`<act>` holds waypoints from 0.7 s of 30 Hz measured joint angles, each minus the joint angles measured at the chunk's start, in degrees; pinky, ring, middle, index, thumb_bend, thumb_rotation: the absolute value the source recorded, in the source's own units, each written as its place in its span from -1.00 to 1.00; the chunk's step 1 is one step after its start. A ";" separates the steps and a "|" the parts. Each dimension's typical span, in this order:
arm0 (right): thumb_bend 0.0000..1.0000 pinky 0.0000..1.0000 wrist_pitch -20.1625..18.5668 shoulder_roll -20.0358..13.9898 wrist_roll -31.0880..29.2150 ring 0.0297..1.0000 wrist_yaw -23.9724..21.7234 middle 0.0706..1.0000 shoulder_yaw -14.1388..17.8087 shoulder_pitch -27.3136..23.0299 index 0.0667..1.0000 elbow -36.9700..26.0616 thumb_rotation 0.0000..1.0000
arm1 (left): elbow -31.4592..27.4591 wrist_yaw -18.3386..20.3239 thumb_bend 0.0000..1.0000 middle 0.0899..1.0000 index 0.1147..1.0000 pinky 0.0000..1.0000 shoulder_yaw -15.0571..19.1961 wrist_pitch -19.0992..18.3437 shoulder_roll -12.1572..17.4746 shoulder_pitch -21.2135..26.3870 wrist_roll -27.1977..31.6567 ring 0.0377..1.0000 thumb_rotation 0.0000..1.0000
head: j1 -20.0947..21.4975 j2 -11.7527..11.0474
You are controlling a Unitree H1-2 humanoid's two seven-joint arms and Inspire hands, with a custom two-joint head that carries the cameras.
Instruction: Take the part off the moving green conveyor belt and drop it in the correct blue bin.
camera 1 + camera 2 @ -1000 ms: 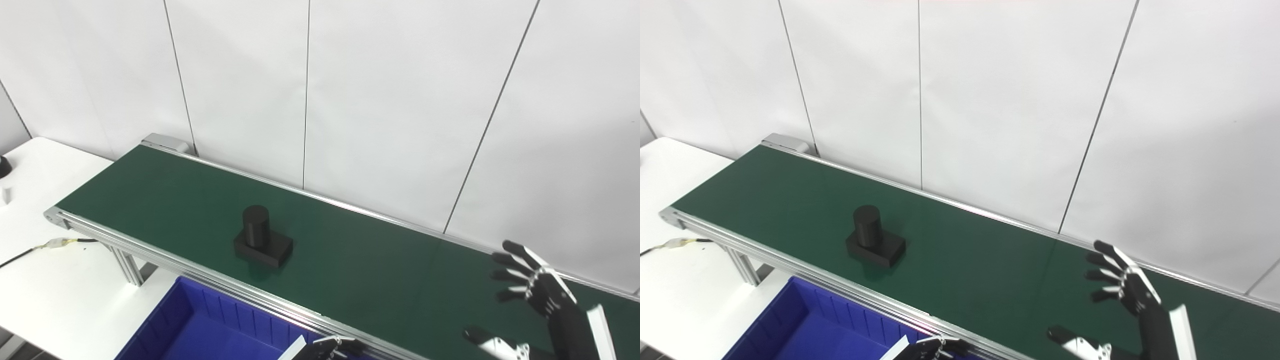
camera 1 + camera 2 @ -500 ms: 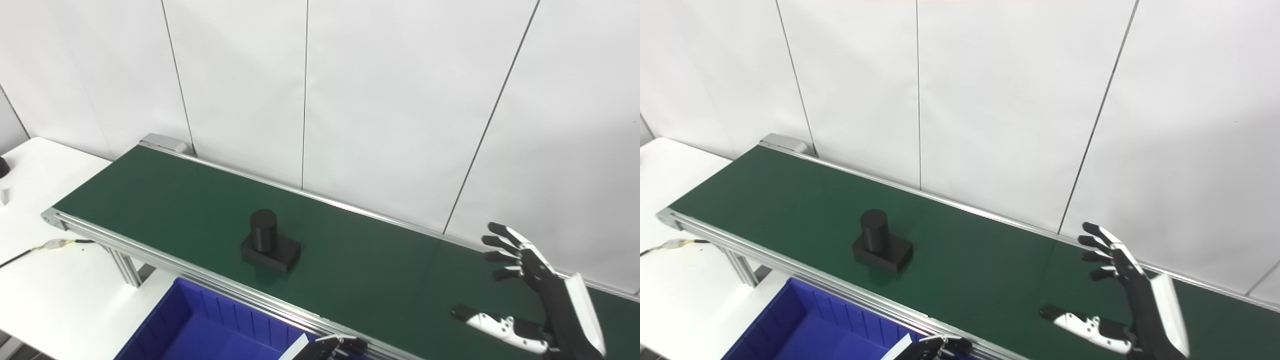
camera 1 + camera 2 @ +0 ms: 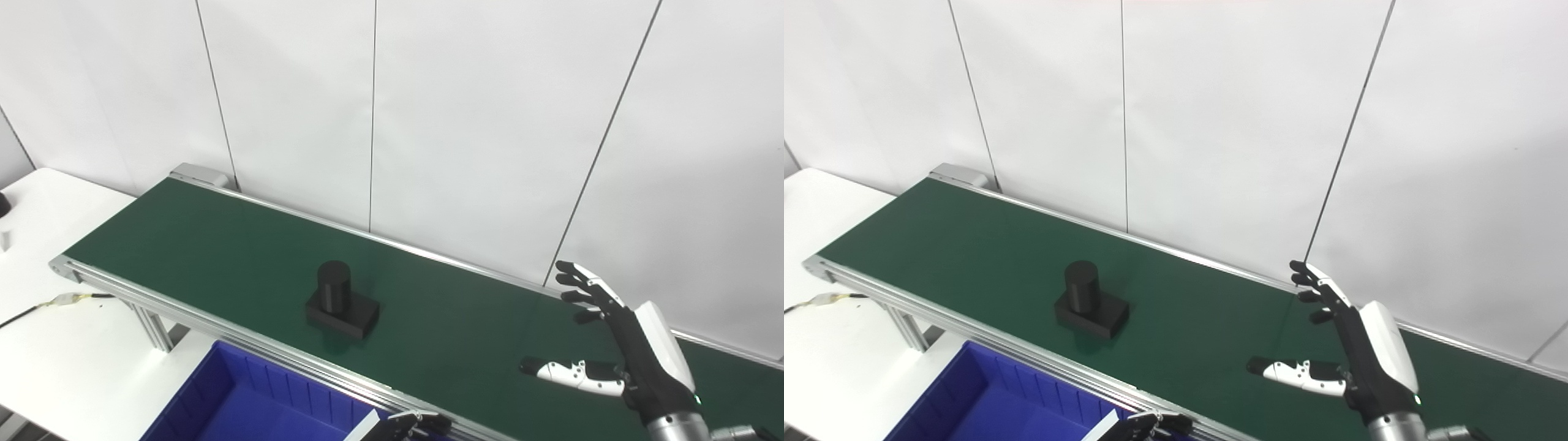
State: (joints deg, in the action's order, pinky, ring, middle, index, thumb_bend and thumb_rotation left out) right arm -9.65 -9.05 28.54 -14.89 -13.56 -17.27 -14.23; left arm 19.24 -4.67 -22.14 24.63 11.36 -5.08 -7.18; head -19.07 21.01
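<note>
A black part [image 3: 340, 301], a short cylinder standing on a flat block, rides upright on the green conveyor belt [image 3: 202, 239] near its front rail. My right hand [image 3: 618, 343] hovers over the belt far to the part's right, open and empty, fingers spread and thumb pointing left toward the part. It also shows in the right eye view [image 3: 1353, 349]. Only the fingertips of my left hand [image 3: 409, 424] show at the bottom edge, below the belt's front rail; its state is unclear. A blue bin [image 3: 245, 404] sits below the front rail, beneath the part.
A white table [image 3: 61, 343] lies to the left with a cable [image 3: 55, 301] on it. White wall panels stand right behind the belt. The belt's aluminium front rail [image 3: 202, 318] separates belt and bin.
The part has ridden rightward along the belt. My right hand has risen and moved left over the belt, turning edge-on with the thumb stretched toward the part. The left hand stays put.
</note>
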 measured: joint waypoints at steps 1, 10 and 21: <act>0.63 0.32 0.00 0.00 0.03 0.55 0.00 0.67 -0.12 -0.23 0.76 0.18 -0.32 | 0.01 -0.02 1.00 0.48 0.50 0.08 -0.09 0.00 0.01 0.03 0.02 0.33 -0.40 | 0.09 -0.09; 0.58 0.31 -0.51 0.07 1.61 0.54 -0.37 0.67 -1.63 -1.86 0.79 1.56 -0.25 | -2.01 -0.32 0.98 0.45 0.44 0.07 -0.30 0.00 0.15 -0.80 1.89 0.29 -0.54 | 0.53 0.00; 0.59 0.43 -3.48 0.79 1.65 0.60 -3.38 0.70 -2.29 -3.23 0.81 1.37 -0.25 | -7.47 0.87 0.98 0.43 0.42 0.01 2.47 0.05 -0.40 -7.25 4.56 0.22 -0.61 | 0.00 0.88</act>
State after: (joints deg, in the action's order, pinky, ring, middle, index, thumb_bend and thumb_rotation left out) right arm -13.13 -8.26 30.20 -18.26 -15.85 -20.50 -12.86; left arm 11.77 -3.80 -19.67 24.68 10.95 -12.33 -2.62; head -19.07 21.88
